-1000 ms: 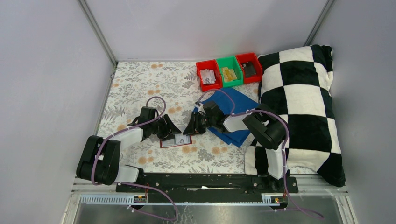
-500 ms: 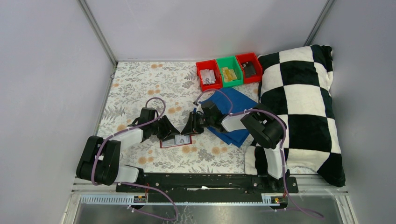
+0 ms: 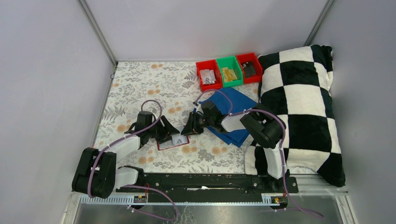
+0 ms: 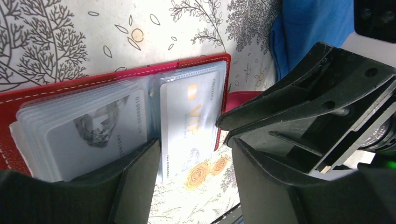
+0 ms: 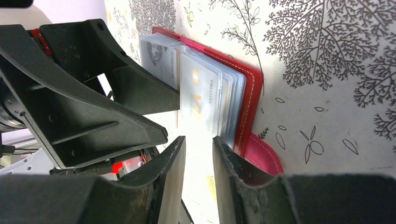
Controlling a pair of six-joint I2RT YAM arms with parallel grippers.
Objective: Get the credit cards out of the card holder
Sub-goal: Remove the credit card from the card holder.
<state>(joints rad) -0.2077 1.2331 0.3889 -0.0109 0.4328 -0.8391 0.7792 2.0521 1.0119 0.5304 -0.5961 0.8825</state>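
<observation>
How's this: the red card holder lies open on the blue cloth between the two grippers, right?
Not on the blue cloth. The card holder lies open on the floral table cover, between the left gripper and right gripper; the top external view shows it.

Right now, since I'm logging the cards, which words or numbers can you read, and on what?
"VIP": on the pale card in a clear sleeve of the open card holder.
Small print along that card's edges: too small to read.
Print beside the diamond picture on the second card: too blurred to read.
</observation>
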